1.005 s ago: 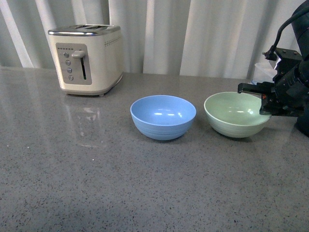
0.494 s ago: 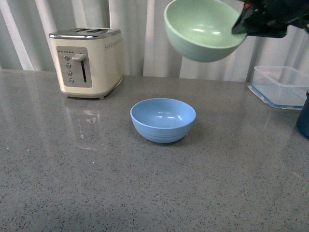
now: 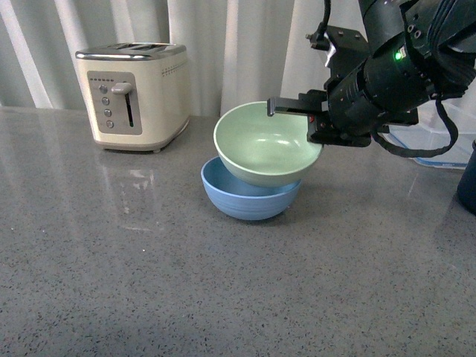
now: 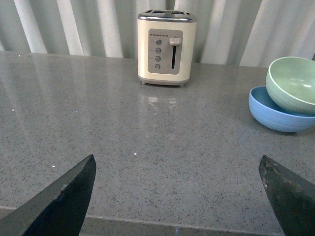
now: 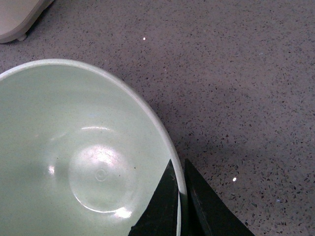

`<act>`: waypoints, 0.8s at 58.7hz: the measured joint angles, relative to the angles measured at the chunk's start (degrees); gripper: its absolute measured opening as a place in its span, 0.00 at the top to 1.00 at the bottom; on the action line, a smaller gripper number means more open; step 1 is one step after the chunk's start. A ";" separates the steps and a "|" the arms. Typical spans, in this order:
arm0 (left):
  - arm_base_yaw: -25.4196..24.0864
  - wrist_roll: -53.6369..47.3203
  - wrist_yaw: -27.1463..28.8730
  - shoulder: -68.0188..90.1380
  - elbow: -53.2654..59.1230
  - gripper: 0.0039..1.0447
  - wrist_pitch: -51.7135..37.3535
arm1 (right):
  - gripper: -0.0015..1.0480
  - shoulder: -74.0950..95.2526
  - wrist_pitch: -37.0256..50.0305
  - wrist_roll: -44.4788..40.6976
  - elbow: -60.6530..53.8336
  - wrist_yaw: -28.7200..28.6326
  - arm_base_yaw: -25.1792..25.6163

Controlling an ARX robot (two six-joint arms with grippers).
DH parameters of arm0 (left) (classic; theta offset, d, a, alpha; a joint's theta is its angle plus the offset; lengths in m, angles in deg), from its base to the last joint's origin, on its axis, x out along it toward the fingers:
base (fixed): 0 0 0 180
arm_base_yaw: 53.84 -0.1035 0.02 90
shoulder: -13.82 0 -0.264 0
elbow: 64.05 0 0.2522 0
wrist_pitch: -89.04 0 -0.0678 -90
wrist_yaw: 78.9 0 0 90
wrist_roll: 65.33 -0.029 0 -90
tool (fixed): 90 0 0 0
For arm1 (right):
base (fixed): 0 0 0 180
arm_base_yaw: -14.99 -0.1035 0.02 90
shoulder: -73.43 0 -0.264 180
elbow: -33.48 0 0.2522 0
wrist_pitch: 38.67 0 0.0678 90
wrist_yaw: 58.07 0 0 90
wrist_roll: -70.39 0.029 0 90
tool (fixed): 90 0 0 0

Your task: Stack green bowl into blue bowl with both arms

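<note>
While the right pincer (image 5: 178,169) is clamped on the green bowl (image 3: 262,145), you can see one flat black finger inside the wall and one outside, pinching the rim on the robot's right side. The bowl is tilted, with its mouth tipped toward the camera and the robot's right. Its base dips below the rim of the blue bowl (image 3: 249,202), so it sits partly nested, not seated level. You can't tell from these views whether the two bowls actually touch. The green bowl is pale mint with a smooth, glossy inside that shows highlights and a small moulded ring at the centre. The blue bowl is round and sky-blue, with faint horizontal ridges on its outside, and it stands upright on the desk (image 3: 149,282). The desk is grey speckled stone, polished enough to reflect the toaster (image 3: 134,93), a cream, rounded box with a chrome top that stands well to the robot's left of the bowls. The left pincer (image 4: 177,196) is spread wide with nothing between its dark, wedge-shaped fingers (image 4: 64,201), and it is well apart from both bowls. A white pleated curtain (image 3: 245,52) is behind everything.
</note>
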 joint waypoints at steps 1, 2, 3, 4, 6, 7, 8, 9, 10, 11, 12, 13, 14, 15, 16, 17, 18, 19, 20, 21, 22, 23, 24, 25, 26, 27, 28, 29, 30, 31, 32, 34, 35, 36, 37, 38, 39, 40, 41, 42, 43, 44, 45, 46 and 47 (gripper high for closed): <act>0.00 0.00 0.00 0.00 0.00 0.06 0.00 | 0.98 0.04 0.00 -0.09 0.00 -0.02 -0.02; 0.00 0.00 0.00 0.00 0.00 0.06 0.00 | 0.97 0.04 0.02 -0.22 0.00 -0.02 0.00; 0.00 0.00 0.00 0.00 0.00 0.06 0.00 | 0.95 0.04 0.04 -0.22 0.00 0.00 0.00; 0.00 0.00 0.00 0.00 0.00 0.06 0.00 | 0.92 0.04 0.09 -0.22 0.00 -0.09 0.00; 0.00 0.00 0.00 0.00 0.00 0.06 0.00 | 0.87 0.00 0.20 -0.22 0.00 -0.26 0.00; 0.00 0.00 0.00 0.00 0.00 0.06 0.00 | 0.85 -0.02 0.33 -0.22 0.00 -0.31 0.00; 0.00 0.00 0.00 0.00 0.00 0.06 0.00 | 0.83 -0.11 0.46 -0.20 0.00 -0.37 0.00; 0.00 0.00 0.00 0.00 0.00 0.06 0.00 | 0.80 -0.28 0.72 -0.13 0.00 -0.63 0.02; 0.00 0.00 0.00 0.00 0.00 0.06 0.00 | 0.78 -0.39 0.87 -0.04 0.00 -0.81 0.04; 0.00 0.00 0.00 0.00 0.00 0.06 0.00 | 0.75 -0.63 1.18 0.17 -0.04 -1.05 0.07; 0.00 0.00 0.00 0.00 0.00 0.06 0.00 | 0.73 -0.83 1.51 0.33 -0.09 -1.29 0.11; 0.00 0.00 0.00 0.00 0.00 0.06 0.00 | 0.70 -1.33 2.05 0.61 -0.28 -1.60 0.20; 0.00 0.00 0.00 0.00 0.00 0.06 0.00 | 0.68 -1.60 2.43 0.76 -0.42 -1.75 0.24; 0.00 0.00 0.00 0.00 0.00 0.06 0.00 | 0.67 -1.90 2.82 0.94 -0.61 -1.88 0.31; 0.00 0.00 0.00 0.00 0.00 0.06 0.00 | 0.63 -2.73 3.93 1.38 -1.20 -2.27 0.44; 0.00 0.00 0.00 0.00 0.00 0.06 0.00 | 0.61 -3.15 4.55 1.49 -1.55 -2.43 0.52; 0.00 0.00 0.02 0.00 0.00 0.06 0.00 | 0.58 -4.17 6.08 2.16 -2.40 -2.78 0.74; 0.00 0.00 0.02 0.00 0.00 0.06 0.00 | 0.55 -5.40 8.11 2.62 -3.54 -2.95 1.01; 0.00 0.00 0.00 0.00 0.00 0.06 0.00 | 0.51 -6.78 10.58 3.32 -4.92 -2.73 1.22; 0.00 0.00 0.00 0.00 0.00 0.06 0.00 | 0.48 -8.39 14.01 3.72 -6.80 -2.73 1.49; 0.00 0.00 0.02 0.00 0.00 0.06 0.00 | 0.45 -10.12 17.77 3.82 -8.81 -3.15 1.81; 0.00 0.00 0.02 0.00 0.00 0.06 0.00 | 0.39 -12.81 23.08 4.83 -11.78 -4.61 2.40; 0.00 0.00 0.02 0.00 0.00 0.06 0.00 | 0.36 -14.51 26.18 5.25 -13.44 -5.01 2.67; 0.00 0.00 0.02 0.00 0.00 0.06 0.00 | 0.38 -16.98 29.75 4.04 -15.56 -1.70 2.69; 0.00 0.00 0.00 0.00 0.00 0.06 0.00 | 0.41 -18.60 31.82 3.06 -16.90 0.81 2.75; 0.00 0.00 -0.02 0.00 0.00 0.06 0.00 | 0.44 -20.20 33.51 1.09 -18.32 4.81 2.97; 0.00 0.00 -0.04 0.00 0.00 0.06 0.00 | 0.50 -22.49 35.80 -1.42 -20.83 8.92 3.34; 0.00 -0.02 -0.11 0.00 0.00 0.06 0.00 | 0.53 -23.93 37.05 -2.91 -22.67 10.36 3.67; 0.00 0.00 -0.09 0.00 0.00 0.06 0.00 | 0.58 -25.79 38.62 -4.63 -25.55 10.93 4.20; 0.00 0.00 -0.07 0.00 0.00 0.06 0.00 | 0.61 -26.86 39.54 -5.33 -27.58 10.93 4.63; 0.00 0.00 -0.07 0.00 0.00 0.06 0.00 | 0.66 -28.20 40.79 -6.45 -30.67 10.78 5.25; 0.00 0.00 -0.02 -0.02 0.00 0.06 0.00 | 0.73 -29.49 42.23 -7.48 -34.67 10.25 5.97; 0.00 0.00 -0.02 0.00 0.00 0.06 0.00 | 0.77 -30.01 42.84 -8.00 -36.59 9.94 6.29; 0.00 0.00 -0.02 0.00 0.00 0.06 0.00 | 0.80 -30.53 43.45 -8.37 -38.49 9.55 6.58; 0.00 0.00 -0.04 0.00 0.00 0.06 0.00 | 0.82 -30.75 43.71 -8.50 -39.36 9.35 6.73; 0.00 0.00 -0.02 0.00 0.00 0.06 0.00 | 0.85 -31.32 44.24 -8.68 -41.24 9.07 7.04; 0.00 0.00 -0.04 0.00 0.00 0.06 0.00 | 0.88 -31.89 44.74 -8.90 -42.91 8.66 7.32; 0.00 0.00 -0.04 0.00 0.00 0.06 0.00 | 0.92 -32.55 45.22 -9.03 -44.48 8.39 7.63; 0.00 0.00 -0.04 0.00 0.00 0.06 0.00 | 0.97 -33.62 45.94 -9.31 -46.62 7.96 8.07; 0.00 0.00 -0.02 0.00 0.00 0.06 0.00 | 1.00 -34.45 46.45 -9.57 -47.87 7.65 8.35; 0.00 0.00 -0.04 0.00 0.00 0.06 0.00 | 0.99 -35.85 47.15 -9.66 -49.66 7.30 8.79; 0.00 0.00 -0.04 0.00 0.00 0.06 0.00 | 0.99 -36.83 47.60 -9.73 -50.80 7.08 9.07; 0.00 0.00 -0.02 0.00 0.00 0.06 0.00 | 0.99 -38.25 48.22 -9.75 -52.39 6.71 9.49; 0.00 0.00 -0.02 0.00 0.00 0.06 0.00 | 0.99 -38.71 48.41 -9.75 -52.92 6.67 9.62; 0.00 0.00 -0.02 0.00 0.00 0.06 0.00 | 0.99 -39.56 48.72 -9.79 -53.92 6.32 9.86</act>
